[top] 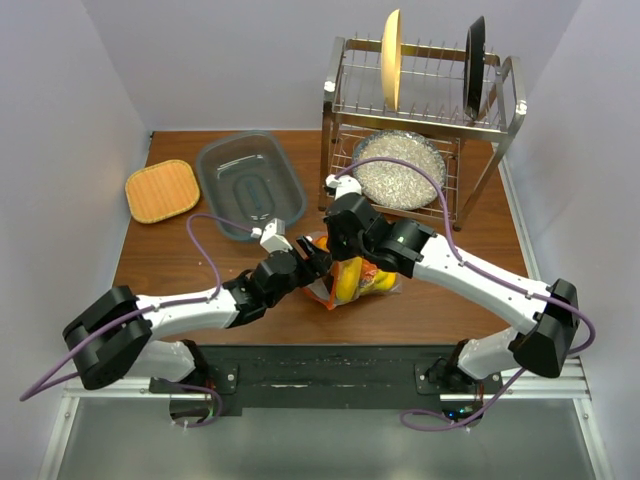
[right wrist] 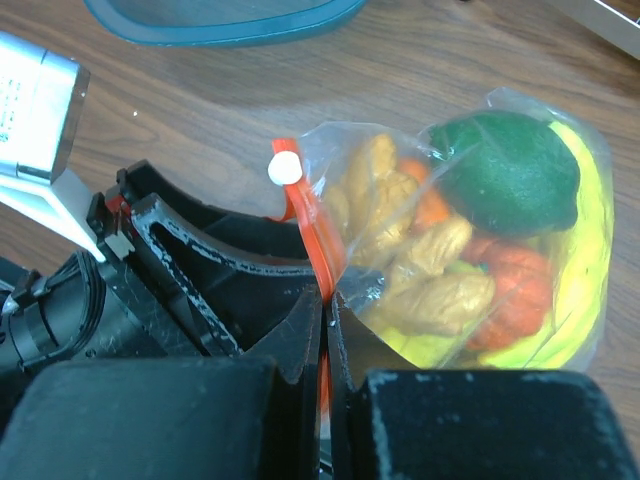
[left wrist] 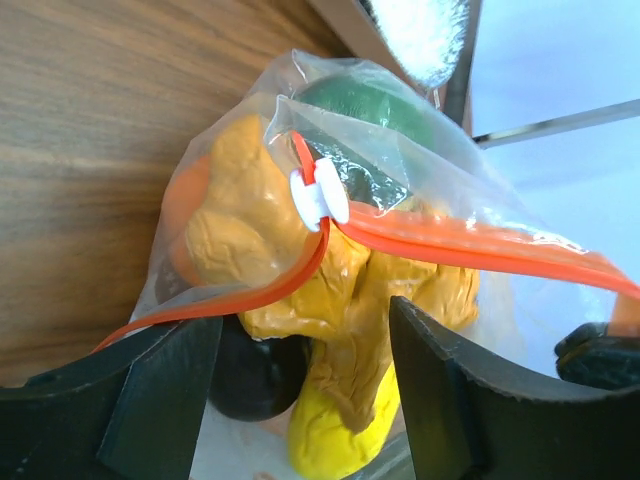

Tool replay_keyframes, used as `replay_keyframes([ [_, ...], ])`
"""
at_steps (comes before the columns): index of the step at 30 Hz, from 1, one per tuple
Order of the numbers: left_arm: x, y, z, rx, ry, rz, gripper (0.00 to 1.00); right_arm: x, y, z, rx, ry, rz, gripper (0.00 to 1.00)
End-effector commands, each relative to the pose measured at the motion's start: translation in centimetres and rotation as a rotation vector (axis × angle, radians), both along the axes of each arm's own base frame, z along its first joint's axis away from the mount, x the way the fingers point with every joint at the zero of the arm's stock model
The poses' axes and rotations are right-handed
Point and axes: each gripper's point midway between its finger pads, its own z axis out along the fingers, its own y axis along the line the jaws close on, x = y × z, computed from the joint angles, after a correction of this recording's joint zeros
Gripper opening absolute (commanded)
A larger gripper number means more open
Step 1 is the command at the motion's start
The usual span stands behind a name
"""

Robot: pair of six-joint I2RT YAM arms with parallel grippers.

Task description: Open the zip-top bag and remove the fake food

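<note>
Half unzipped, seemingly: right hand (right wrist: 327, 330) pinched shut on zip-top bag's (right wrist: 450, 260) orange strip (right wrist: 315, 240); left hand (left wrist: 305, 335) wide, empty. Grip strip's free side, pull apart gently.

Clear crinkly plastic zip-top bag (right wrist: 455, 215), plastic fake food (right wrist: 440, 295), matt wood-grain table (right wrist: 400, 70), shiny metal rack (top: 420, 100)

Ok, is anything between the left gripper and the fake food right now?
No. The clear film of the zip-top bag wraps the fake food, but its orange zip strip stands open just ahead of the open left gripper. The strip looks parted only on one side of the white slider; the right gripper pinches it.
</note>
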Motion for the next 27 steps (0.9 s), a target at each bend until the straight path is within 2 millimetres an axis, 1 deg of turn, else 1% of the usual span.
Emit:
replay_keyframes([
  [1, 1.9, -0.2, 2.7, -0.064, -0.110, 0.055, 0.72, -0.3, -0.3, 1.8, 0.044, -0.030, -0.004, 0.00],
  [3, 2.0, -0.2, 2.7, -0.079, -0.116, 0.057, 0.73, -0.4, -0.2, 2.1, 0.049, -0.031, 0.000, 0.00],
  [5, 2.0, -0.1, 2.2, -0.071, -0.102, 0.063, 0.79, -0.6, -0.2, 2.0, 0.045, -0.028, 0.004, 0.00],
  [8, 2.1, 0.2, 1.8, -0.070, -0.088, 0.087, 0.83, -0.7, -0.2, 2.2, 0.046, -0.028, 0.009, 0.00],
  [11, 2.2, 0.1, 1.3, -0.073, -0.075, 0.090, 0.83, -0.8, -0.1, 2.3, 0.045, -0.027, 0.013, 0.00],
  [16, 1.7, -0.6, 0.2, -0.100, -0.049, 0.056, 0.79, -0.8, -0.3, 2.5, 0.036, -0.033, 0.010, 0.00],
  [19, 1.3, -0.3, -0.7, -0.101, -0.033, 0.057, 0.79, -0.8, -0.4, 2.6, 0.035, -0.036, 0.008, 0.00],
  [25, 1.4, -0.3, -0.4, -0.104, -0.054, 0.052, 0.80, -1.0, -0.2, 2.6, 0.036, -0.032, 0.014, 0.00],
  [26, 1.5, -0.4, 0.3, -0.123, -0.073, 0.049, 0.79, -1.0, -0.2, 2.5, 0.032, -0.030, 0.015, 0.00],
  [27, 1.6, -0.6, 0.5, -0.127, -0.084, 0.045, 0.78, -1.1, -0.1, 2.5, 0.033, -0.030, 0.017, 0.00],
])
